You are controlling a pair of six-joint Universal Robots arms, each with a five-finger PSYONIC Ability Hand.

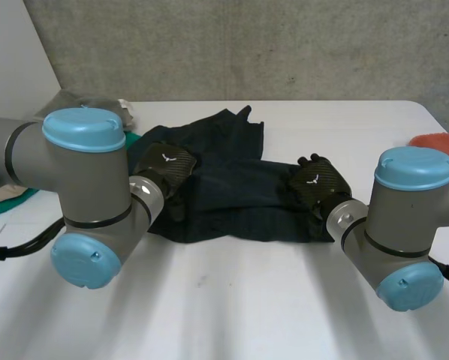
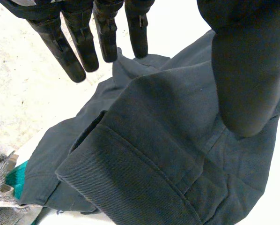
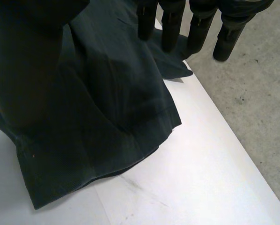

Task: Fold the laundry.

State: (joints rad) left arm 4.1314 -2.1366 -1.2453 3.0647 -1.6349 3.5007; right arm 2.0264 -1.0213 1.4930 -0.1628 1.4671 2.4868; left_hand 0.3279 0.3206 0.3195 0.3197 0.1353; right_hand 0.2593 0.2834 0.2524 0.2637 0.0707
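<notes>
A dark navy garment (image 1: 232,187) lies crumpled and partly folded on the white table (image 1: 232,307). My left hand (image 1: 164,166) hovers over its left part, fingers (image 2: 84,44) straight and spread, thumb (image 2: 245,70) apart, holding nothing; a thick hem fold (image 2: 130,173) lies under the palm. My right hand (image 1: 318,184) is over the garment's right end, fingers (image 3: 170,28) straight above the cloth (image 3: 93,117), nothing gripped.
A grey and green pile of cloth (image 1: 14,199) lies at the table's left edge, seen also beside the garment (image 2: 2,178). An orange-red item (image 1: 438,142) sits at the right edge. The table's far edge (image 3: 233,140) borders a concrete wall.
</notes>
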